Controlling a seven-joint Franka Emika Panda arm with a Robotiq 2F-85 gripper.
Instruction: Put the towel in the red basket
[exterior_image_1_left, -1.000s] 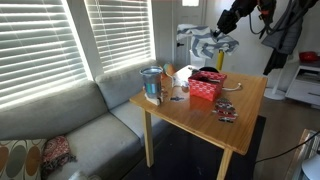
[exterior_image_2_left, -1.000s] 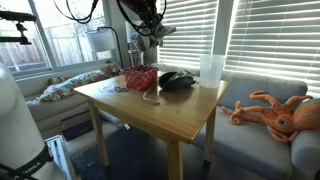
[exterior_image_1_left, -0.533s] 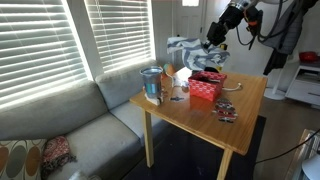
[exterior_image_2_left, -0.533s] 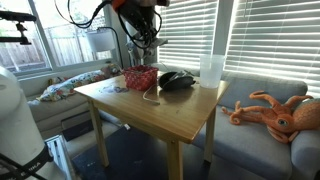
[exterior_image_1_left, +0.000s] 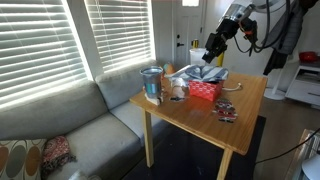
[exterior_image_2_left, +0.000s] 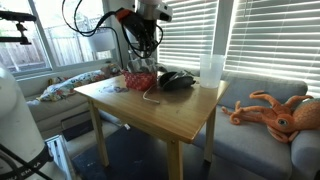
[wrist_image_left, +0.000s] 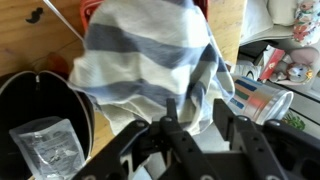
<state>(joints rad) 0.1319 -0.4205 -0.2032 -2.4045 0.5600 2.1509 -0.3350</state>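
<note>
The wooden table (exterior_image_1_left: 245, 95) fills mid-frame, with a grey couch (exterior_image_1_left: 70, 115) at lower left under shut blinds. A cup (exterior_image_1_left: 152, 83) stands at the table's left corner, near the red basket (exterior_image_1_left: 207, 91). Some small items (exterior_image_1_left: 226, 110) lie apart toward the right edge (too small to name).

The striped towel (exterior_image_1_left: 195, 73) is draped over the basket's top and hides most of its rim. The gripper (exterior_image_1_left: 212, 57) hangs just above it, fingers parted and clamping nothing.

The wrist view shows the towel (wrist_image_left: 150, 50) across the upper frame. At lower left is a black case (wrist_image_left: 45, 100) holding a clear plastic packet (wrist_image_left: 42, 145), with the gripper (wrist_image_left: 205, 135) at the bottom. Only an exterior view shows an orange octopus plush (exterior_image_2_left: 275, 112) at right.
</note>
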